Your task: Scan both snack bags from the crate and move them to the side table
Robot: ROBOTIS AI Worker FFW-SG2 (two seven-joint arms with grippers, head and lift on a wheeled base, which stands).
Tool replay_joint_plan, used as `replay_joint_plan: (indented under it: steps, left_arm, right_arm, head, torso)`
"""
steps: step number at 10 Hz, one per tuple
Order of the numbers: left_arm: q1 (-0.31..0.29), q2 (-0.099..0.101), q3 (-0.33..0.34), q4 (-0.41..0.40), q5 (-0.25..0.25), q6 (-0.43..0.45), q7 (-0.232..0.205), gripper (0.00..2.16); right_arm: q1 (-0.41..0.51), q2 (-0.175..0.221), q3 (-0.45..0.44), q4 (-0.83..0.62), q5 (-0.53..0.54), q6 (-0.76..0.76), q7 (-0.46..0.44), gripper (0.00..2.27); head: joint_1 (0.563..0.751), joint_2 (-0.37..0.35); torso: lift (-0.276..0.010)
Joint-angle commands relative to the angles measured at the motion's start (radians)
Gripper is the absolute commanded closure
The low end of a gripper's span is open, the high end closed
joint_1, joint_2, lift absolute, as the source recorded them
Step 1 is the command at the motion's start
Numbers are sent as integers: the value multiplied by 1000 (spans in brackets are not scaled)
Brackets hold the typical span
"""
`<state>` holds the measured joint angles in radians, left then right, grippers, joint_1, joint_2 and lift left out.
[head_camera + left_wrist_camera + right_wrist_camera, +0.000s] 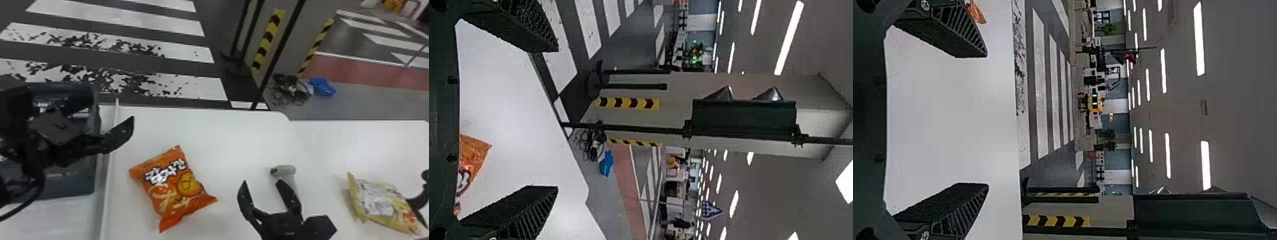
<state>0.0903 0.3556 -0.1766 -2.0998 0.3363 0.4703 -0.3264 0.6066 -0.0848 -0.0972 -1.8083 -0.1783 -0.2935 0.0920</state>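
The left gripper (118, 137) was held wide above the crate (71, 185); the right gripper (262, 182) was likewise spread. Between them, the orange snack bag (174, 188) was supported on the white table (204, 127). The yellow snack bag (380, 201) was placed farther right.

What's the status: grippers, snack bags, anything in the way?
Left gripper and right gripper open, empty. Orange snack bag between them; yellow snack bag far right. Possible snag: grey handheld scanner close by right gripper.
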Motion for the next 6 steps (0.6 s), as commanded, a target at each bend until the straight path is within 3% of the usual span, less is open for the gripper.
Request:
replay_joint_plan:
  steps: [1,4,6]
  left_arm:
    - [108,19,91,-69,-2,-14,21,16]
    - [270,23,195,-78,10,-161,76,16]
    - [356,10,221,-74,10,-265,92,16]
  right_arm:
    - [-8,-1,5,0,2,7,0,63]
    - [-13,-4,24,-8,3,14,2,63]
    - [-11,-7,27,-14,-1,20,6,63]
  head:
    - [695,-261]
    - [695,-147]
    - [695,-105]
  torso:
    - [-99]
    - [-99]
    - [-99]
